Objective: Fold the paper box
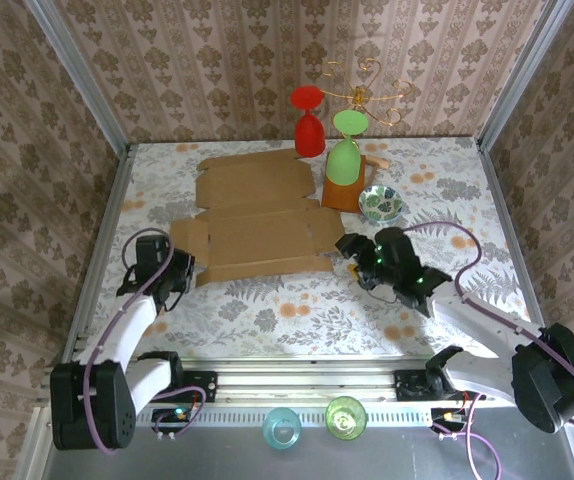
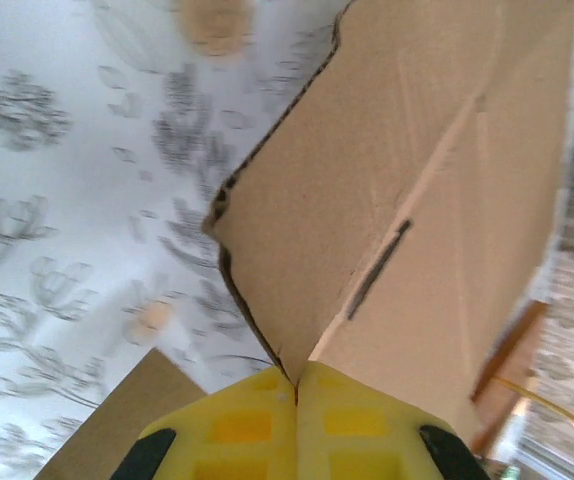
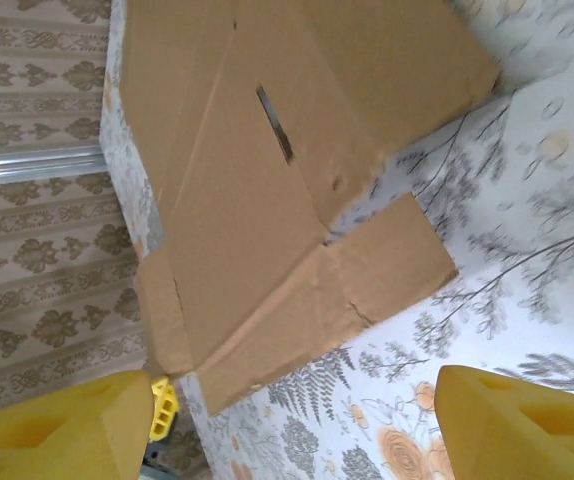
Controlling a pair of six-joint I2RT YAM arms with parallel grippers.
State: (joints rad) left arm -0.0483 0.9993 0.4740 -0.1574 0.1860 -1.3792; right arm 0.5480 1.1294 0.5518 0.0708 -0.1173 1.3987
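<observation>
The patterned bowl [image 1: 367, 199] is sitting just beside the wooden stand base [image 1: 341, 196], right of the paper box [image 1: 257, 235]. The box is lying unfolded at mid-table, its longer span running left to right. The left gripper [image 1: 177, 268] is pinching the box's left end flap with its jaws closed. The right gripper [image 1: 351, 244] is hovering with its jaws wide apart near the box's right end.

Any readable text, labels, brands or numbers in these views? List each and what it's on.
None readable.
The plain brown corrugated cardboard box is unprinted.
The red glass, green glass, patterned bowl and floral tablecloth show no lettering.
</observation>
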